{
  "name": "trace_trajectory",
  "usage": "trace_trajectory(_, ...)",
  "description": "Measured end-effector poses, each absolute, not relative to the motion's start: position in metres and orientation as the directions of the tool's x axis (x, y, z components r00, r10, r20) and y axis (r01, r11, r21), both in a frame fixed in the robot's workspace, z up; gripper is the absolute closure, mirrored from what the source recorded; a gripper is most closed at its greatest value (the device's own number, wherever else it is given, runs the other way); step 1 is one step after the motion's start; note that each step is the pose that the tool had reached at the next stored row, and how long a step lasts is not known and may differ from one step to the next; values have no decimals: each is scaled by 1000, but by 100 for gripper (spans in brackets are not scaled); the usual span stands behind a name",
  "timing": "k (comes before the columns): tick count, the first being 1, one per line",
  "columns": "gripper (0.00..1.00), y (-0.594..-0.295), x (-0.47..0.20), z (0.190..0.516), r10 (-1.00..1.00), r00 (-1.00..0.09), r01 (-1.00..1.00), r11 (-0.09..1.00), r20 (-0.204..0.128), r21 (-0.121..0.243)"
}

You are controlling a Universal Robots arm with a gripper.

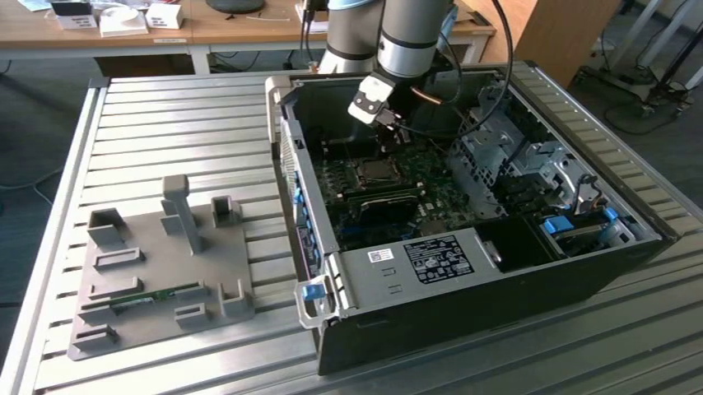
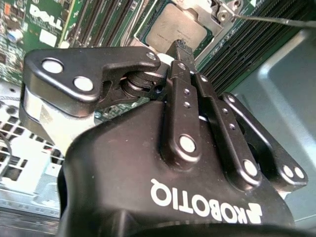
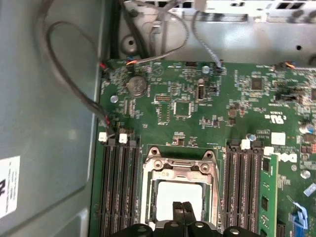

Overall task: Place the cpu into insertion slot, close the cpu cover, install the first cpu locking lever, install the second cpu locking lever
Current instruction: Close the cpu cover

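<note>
Dull silver-grey metal tops the cpu (image 3: pixel 169 194), a small flat square seated in the insertion slot (image 3: pixel 216 197) on the green motherboard (image 3: pixel 197 98). The cpu cover (image 3: pixel 180 167), a thin silvery frame, lies flat around it, and the chip's top shows through the cut-out window. In the second wrist view a thin metal rod (image 2: pixel 276 20) runs out from one corner of the cover.

There is one cpu, one cover and one socket. Two banks of long black memory slots (image 3: pixel 118 187) flank the socket, one on each side.

Across the exterior view, a grey fixture plate (image 1: pixel 165 271) sits at the lower left on the slatted metal table (image 1: pixel 165 123). One green memory stick (image 1: pixel 143 298) lies in it. The open computer case (image 1: pixel 462 317) fills the middle and right, and the socket lies in the middle of the frame on the board inside it.

The gripper (image 1: pixel 387 136) hangs from the arm in the upper middle of the exterior view, just above and behind the socket. In both wrist views its two black fingers (image 3: pixel 178 210) are pressed together with no gap, and nothing is held between them. Their joined tips overlap the cpu's top near one edge of the window. Whether they touch the metal cannot be told.
</note>
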State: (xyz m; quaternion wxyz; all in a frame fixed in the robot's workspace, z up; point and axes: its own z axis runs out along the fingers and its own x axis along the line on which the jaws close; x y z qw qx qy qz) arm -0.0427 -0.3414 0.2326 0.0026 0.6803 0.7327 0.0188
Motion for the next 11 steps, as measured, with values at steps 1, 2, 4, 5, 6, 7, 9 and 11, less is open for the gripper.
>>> trace_trajectory(1,89,-341,-43,233,996,-92,995,91,22,31)
trace_trajectory(2,89,-341,-43,232,994,-110,994,109,22,31)
trace_trajectory(4,89,-341,-43,232,989,-147,989,146,22,31)
trace_trajectory(5,89,-341,-43,232,986,-165,986,164,22,31)
trace_trajectory(6,89,-341,-43,232,983,-182,983,181,22,31)
trace_trajectory(7,89,-341,-43,232,980,-200,979,199,22,31)
trace_trajectory(9,89,-341,-43,232,971,-237,971,236,22,31)
trace_trajectory(11,89,-341,-43,232,962,-271,962,271,22,31)
